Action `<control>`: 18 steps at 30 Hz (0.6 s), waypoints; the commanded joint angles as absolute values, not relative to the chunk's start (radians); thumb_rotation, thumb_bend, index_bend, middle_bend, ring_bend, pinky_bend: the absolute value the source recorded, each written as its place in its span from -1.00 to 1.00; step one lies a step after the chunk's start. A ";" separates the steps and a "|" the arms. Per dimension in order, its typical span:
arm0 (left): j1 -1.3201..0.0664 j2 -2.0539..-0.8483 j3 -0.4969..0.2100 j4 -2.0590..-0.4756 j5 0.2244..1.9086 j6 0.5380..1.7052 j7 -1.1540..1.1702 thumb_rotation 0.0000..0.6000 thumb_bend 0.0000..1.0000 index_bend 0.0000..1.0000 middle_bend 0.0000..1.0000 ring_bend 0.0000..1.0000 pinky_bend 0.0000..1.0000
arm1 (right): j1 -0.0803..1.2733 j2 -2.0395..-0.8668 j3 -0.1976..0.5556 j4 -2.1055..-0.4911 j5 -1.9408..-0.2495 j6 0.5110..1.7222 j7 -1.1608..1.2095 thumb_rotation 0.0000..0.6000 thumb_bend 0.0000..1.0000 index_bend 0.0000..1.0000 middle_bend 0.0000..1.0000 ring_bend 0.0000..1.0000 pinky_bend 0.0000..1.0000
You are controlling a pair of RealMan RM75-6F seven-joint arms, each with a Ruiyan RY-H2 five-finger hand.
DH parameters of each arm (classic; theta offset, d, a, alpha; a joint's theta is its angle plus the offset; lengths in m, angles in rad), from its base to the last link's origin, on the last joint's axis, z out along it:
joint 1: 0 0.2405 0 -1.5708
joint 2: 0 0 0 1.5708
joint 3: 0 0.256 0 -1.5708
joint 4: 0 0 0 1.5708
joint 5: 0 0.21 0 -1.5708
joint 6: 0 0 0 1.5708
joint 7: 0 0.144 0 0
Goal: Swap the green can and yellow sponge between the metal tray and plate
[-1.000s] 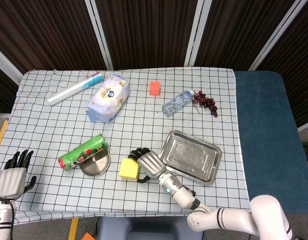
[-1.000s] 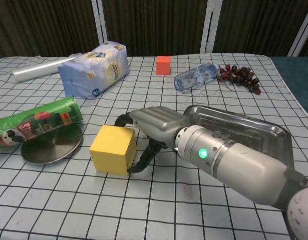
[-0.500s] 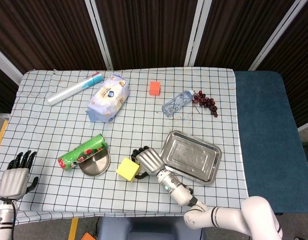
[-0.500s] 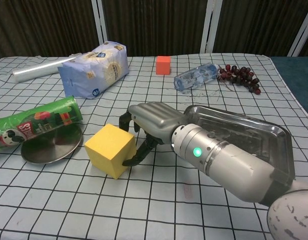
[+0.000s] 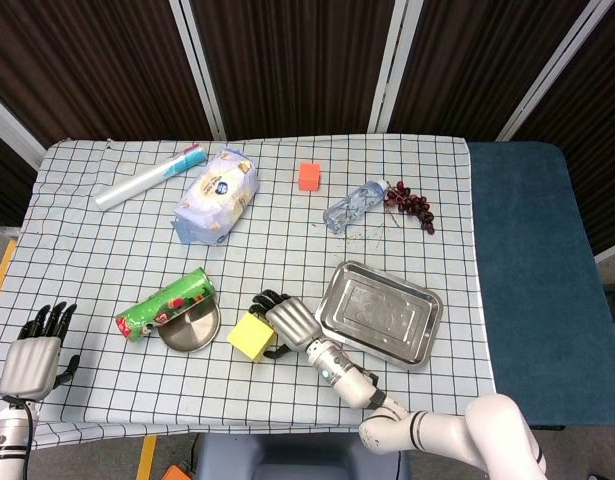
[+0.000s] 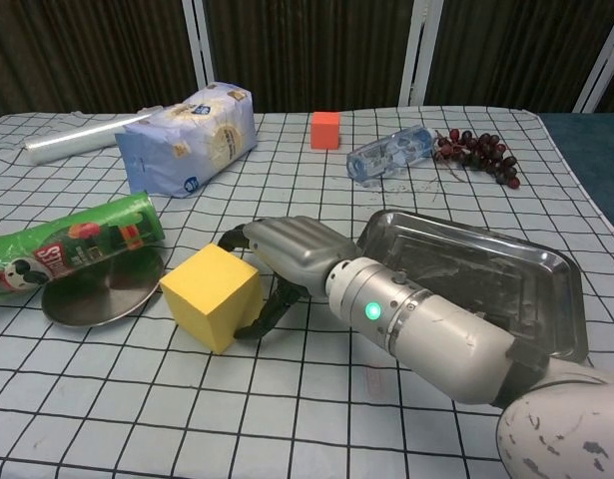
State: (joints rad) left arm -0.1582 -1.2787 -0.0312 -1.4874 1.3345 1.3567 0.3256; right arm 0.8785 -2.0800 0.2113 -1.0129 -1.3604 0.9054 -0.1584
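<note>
My right hand (image 6: 287, 254) is wrapped on the yellow sponge (image 6: 211, 296), fingers at its far side, thumb hooked under the near face. The cube sits flat on the cloth, only turned, so I judge I have not lifted it. It lies just off my fingertips toward the plate (image 6: 102, 289), with the metal tray (image 6: 546, 289) right behind my wrist. The tray is bare, nothing in it.

The green can (image 6: 72, 247) lies on its side across the plate's far rim, well past my fingertips. So neither half of the swap is done.

How will this sponge behave? Light, I reckon, and soft: it should give under a hard squeeze, so a gentle, broad grip on opposite flat faces suits it better than the corners. The can looks stiff and smooth and will roll, so I would take it around the middle of the barrel.

My left hand (image 5: 31, 360) hangs off at the table's near corner, fingers spread, holding nothing.
</note>
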 commanded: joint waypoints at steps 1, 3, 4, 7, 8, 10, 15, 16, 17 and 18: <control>-0.158 -1.278 -0.030 -1.488 1.337 1.356 0.325 1.00 -0.24 -0.92 -0.88 -0.99 -0.55 | 0.887 -2.089 0.206 -0.992 -1.371 0.893 -0.125 1.00 -0.87 -0.31 -0.48 -0.58 -0.06; -0.159 -1.278 -0.030 -1.488 1.338 1.354 0.325 1.00 -0.24 -0.92 -0.88 -0.99 -0.55 | 0.891 -2.087 0.203 -0.987 -1.376 0.881 -0.101 1.00 -0.87 -0.31 -0.48 -0.58 -0.06; -0.158 -1.278 -0.030 -1.489 1.338 1.354 0.325 1.00 -0.24 -0.92 -0.88 -0.99 -0.55 | 0.893 -2.085 0.201 -0.985 -1.379 0.877 -0.090 1.00 -0.87 -0.29 -0.48 -0.58 -0.06; -0.158 -1.278 -0.030 -1.489 1.338 1.354 0.326 1.00 -0.24 -0.92 -0.88 -1.00 -0.55 | 0.894 -2.080 0.200 -0.990 -1.386 0.877 -0.068 1.00 -0.87 -0.04 -0.48 -0.58 -0.06; -0.158 -1.279 -0.030 -1.489 1.338 1.354 0.327 1.00 -0.24 -0.92 -0.88 -1.00 -0.55 | 0.894 -2.078 0.199 -0.993 -1.393 0.882 -0.058 1.00 -0.87 0.06 -0.48 -0.58 -0.05; -0.158 -1.279 -0.030 -1.489 1.337 1.352 0.329 1.00 -0.24 -0.92 -0.88 -1.00 -0.55 | 0.893 -2.078 0.195 -0.990 -1.408 0.902 -0.051 1.00 -0.87 0.25 -0.48 -0.59 -0.05; -0.158 -1.280 -0.030 -1.491 1.338 1.351 0.332 1.00 -0.24 -0.92 -0.88 -1.00 -0.54 | 0.885 -2.087 0.189 -0.972 -1.438 0.959 -0.053 1.00 -0.87 0.52 -0.48 -0.59 -0.05; -0.158 -1.280 -0.030 -1.491 1.337 1.350 0.332 1.00 -0.24 -0.92 -0.88 -1.00 -0.54 | 0.883 -2.087 0.189 -0.972 -1.440 0.965 -0.054 1.00 -0.87 0.55 -0.48 -0.59 -0.04; -0.158 -1.280 -0.030 -1.491 1.337 1.350 0.333 1.00 -0.24 -0.92 -0.88 -1.00 -0.54 | 0.882 -2.086 0.189 -0.973 -1.441 0.968 -0.054 1.00 -0.87 0.56 -0.48 -0.59 -0.04; -0.158 -1.280 -0.030 -1.491 1.337 1.350 0.333 1.00 -0.24 -0.92 -0.88 -1.00 -0.54 | 0.880 -2.084 0.189 -0.976 -1.441 0.971 -0.056 1.00 -0.87 0.58 -0.48 -0.59 -0.04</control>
State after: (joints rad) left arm -0.1582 -1.2801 -0.0302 -1.4913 1.3375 1.3498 0.3327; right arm 0.8812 -2.0849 0.1895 -0.9753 -1.4401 0.9697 -0.0553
